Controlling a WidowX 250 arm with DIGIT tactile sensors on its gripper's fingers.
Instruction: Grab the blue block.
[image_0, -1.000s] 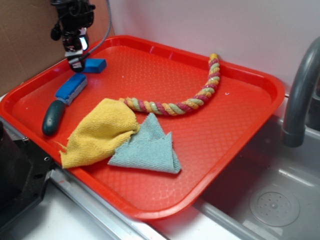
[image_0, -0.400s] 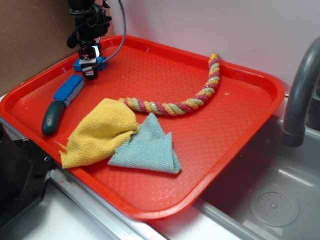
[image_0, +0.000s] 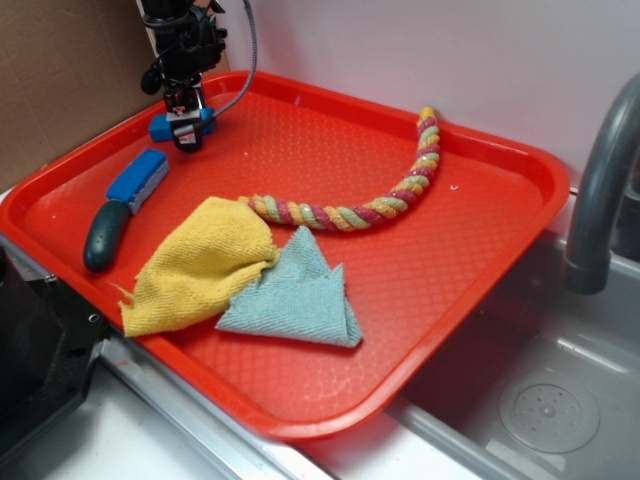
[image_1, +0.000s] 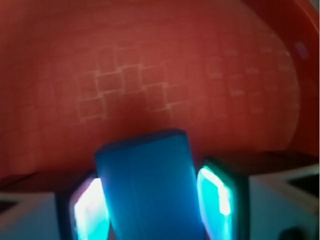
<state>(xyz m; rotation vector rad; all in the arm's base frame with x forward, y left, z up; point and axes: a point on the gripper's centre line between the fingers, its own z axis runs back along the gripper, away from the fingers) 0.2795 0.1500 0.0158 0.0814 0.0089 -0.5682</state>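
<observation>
Far-left corner of red plastic tray (image_0: 520, 170) | robot's black hand (image_0: 186, 128) pinching small bright-blue rectangular block (image_1: 150, 190) between both fingers (image_1: 216, 197) | grasp apparently made; lift judged outstanding.

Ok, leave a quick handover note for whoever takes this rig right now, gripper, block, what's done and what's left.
Gripper: down at the tray's far left corner, fingers on either side of the blue block; the wrist view shows both pads tight against it, though a firm clamp cannot be confirmed.
Block: between the fingers at the tray surface; whether it is lifted cannot be told.
Brush, yellow cloth, green cloth and rope lie apart from it.
Done: approach and straddle.
Left: confirm the grip, then lift.
</observation>
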